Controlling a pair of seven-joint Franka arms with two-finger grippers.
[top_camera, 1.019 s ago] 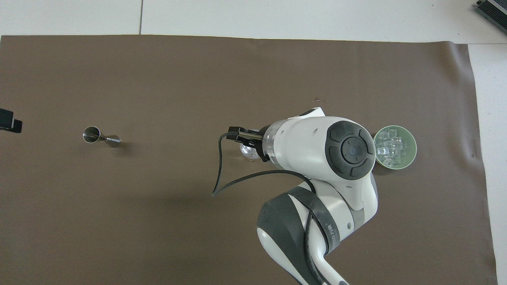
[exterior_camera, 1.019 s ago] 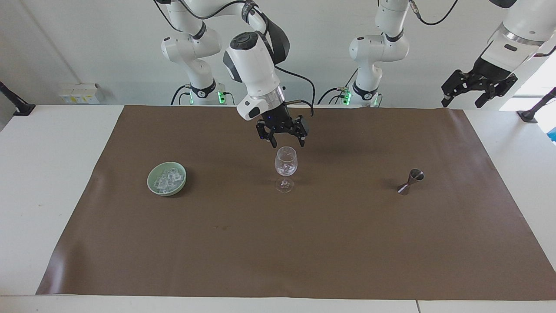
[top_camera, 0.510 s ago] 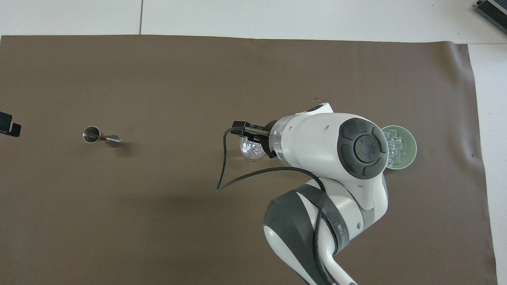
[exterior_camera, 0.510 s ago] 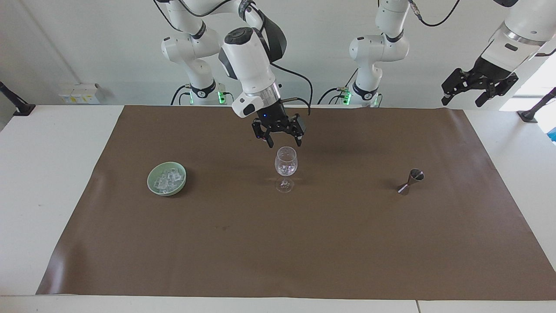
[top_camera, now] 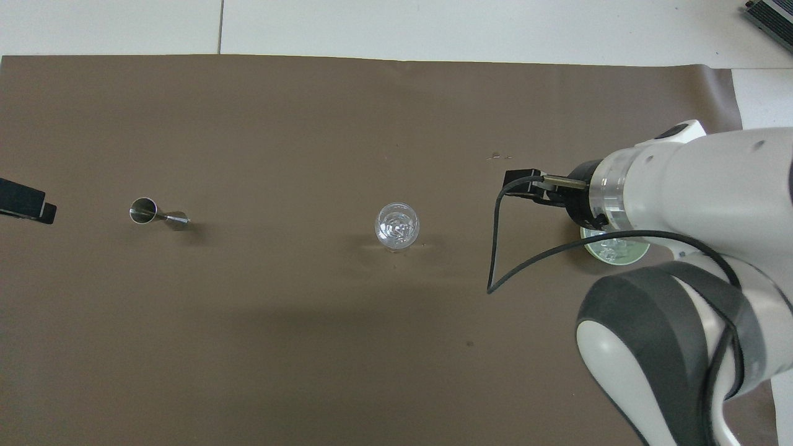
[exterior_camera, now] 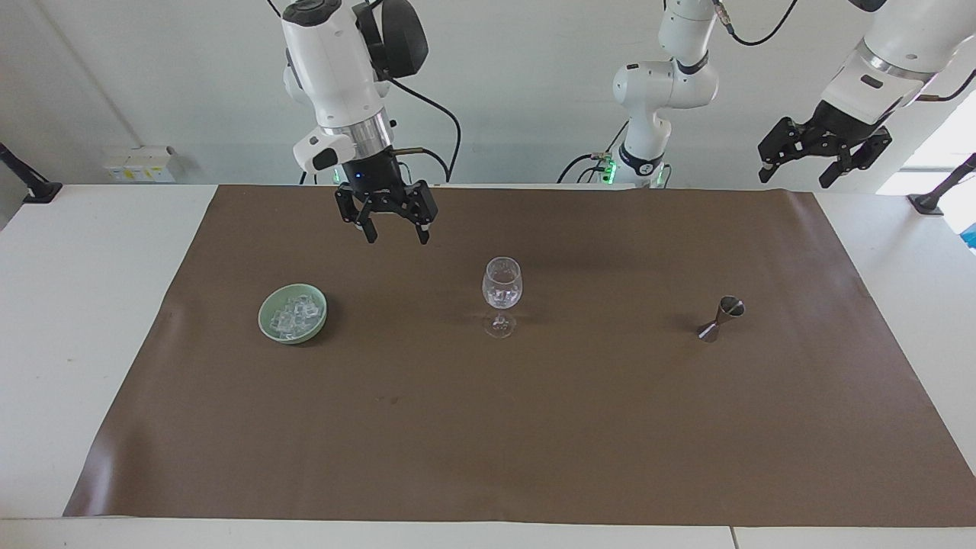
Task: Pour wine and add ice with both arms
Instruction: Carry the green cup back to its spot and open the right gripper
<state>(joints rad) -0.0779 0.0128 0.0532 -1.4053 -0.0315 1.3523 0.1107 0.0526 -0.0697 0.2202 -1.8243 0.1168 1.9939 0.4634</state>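
Ice (exterior_camera: 293, 314) is lying heaped in the pale green bowl (exterior_camera: 268, 323), which is sitting beside the stemmed glass (exterior_camera: 502, 284) toward the right arm's end of the counter (exterior_camera: 534, 427); some cubes are showing inside the glass. Right end effector (exterior_camera: 393, 233) is hanging released and empty over the mat between bowl and glass. Left end effector (exterior_camera: 795, 174) is waiting, fingers spread, high off the jigger's (exterior_camera: 720, 317) end. Judged step: fetching another cube; descend vertically over the bowl's centre, clear of its rim. Open mat surrounds the glass.
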